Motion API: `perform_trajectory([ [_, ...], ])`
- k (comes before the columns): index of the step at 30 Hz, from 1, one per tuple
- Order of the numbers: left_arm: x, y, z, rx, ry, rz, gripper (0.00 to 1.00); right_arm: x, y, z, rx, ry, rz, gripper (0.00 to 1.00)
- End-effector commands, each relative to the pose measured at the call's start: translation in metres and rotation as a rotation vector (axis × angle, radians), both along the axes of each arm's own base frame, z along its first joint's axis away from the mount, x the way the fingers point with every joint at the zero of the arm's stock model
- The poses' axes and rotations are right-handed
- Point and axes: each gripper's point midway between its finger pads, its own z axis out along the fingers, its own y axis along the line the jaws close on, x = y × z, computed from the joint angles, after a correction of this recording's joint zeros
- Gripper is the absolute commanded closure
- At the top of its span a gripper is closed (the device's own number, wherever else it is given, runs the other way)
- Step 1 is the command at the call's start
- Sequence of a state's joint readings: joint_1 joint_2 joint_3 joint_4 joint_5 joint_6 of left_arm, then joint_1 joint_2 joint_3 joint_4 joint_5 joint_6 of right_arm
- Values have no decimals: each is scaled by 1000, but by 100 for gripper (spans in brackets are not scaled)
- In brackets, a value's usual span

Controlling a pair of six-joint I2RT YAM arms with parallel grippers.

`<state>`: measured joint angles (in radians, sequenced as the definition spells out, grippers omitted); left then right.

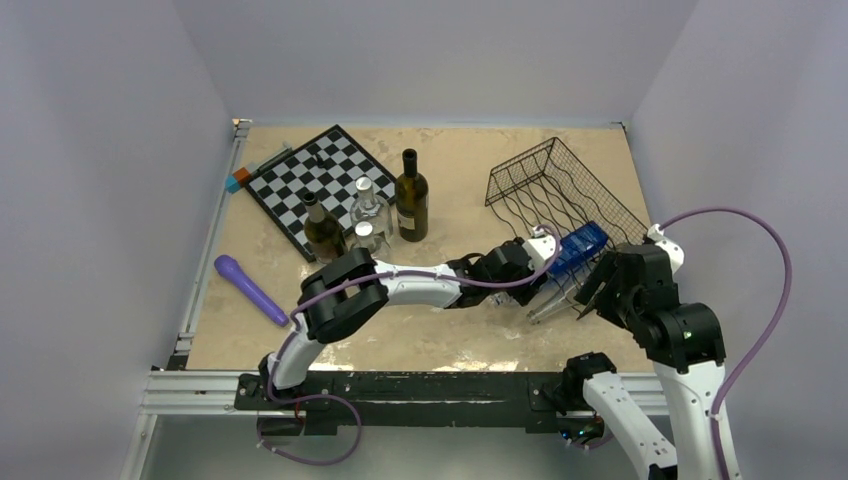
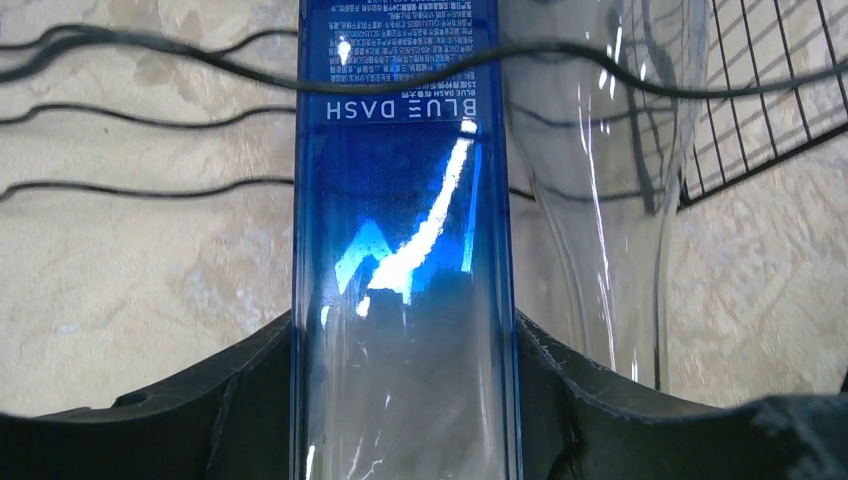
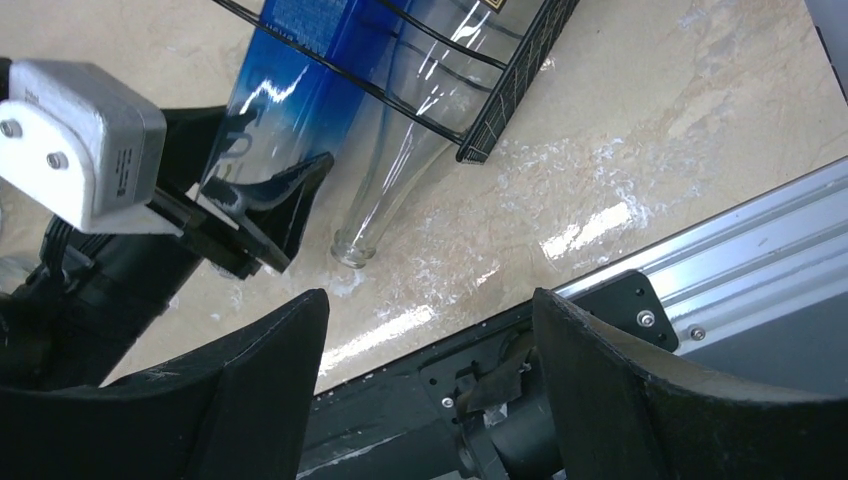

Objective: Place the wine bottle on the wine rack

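Clamping blue glass wine bottle (image 2: 400,200), left claw (image 2: 405,340); wavy black-wire wine rack (image 1: 560,190).

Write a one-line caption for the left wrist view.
Left gripper clamps a blue glass bottle lying beneath the wavy wires of the black wire rack, a clear glass bottle alongside.

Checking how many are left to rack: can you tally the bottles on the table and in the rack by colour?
dark glass bottles, standing: 2
clear glass bottles, two standing by the black-and-white chessboard, one lying in the black wire wine rack: 3
blue glass bottle, in the rack, gripped by the left gripper: 1
Total: 6
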<state>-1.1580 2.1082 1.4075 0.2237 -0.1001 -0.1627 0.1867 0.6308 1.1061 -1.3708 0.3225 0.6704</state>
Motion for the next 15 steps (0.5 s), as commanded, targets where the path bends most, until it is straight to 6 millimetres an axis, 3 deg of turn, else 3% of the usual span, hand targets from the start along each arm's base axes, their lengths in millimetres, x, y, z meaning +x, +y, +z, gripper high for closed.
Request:
perform_trajectory([
  [1, 30, -58, 153, -444, -191, -8, 100, 1, -7, 9, -27, -12, -34, 22],
  [15, 33, -84, 127, -427, -130, -38, 100, -7, -26, 18, -82, -120, -98, 22],
])
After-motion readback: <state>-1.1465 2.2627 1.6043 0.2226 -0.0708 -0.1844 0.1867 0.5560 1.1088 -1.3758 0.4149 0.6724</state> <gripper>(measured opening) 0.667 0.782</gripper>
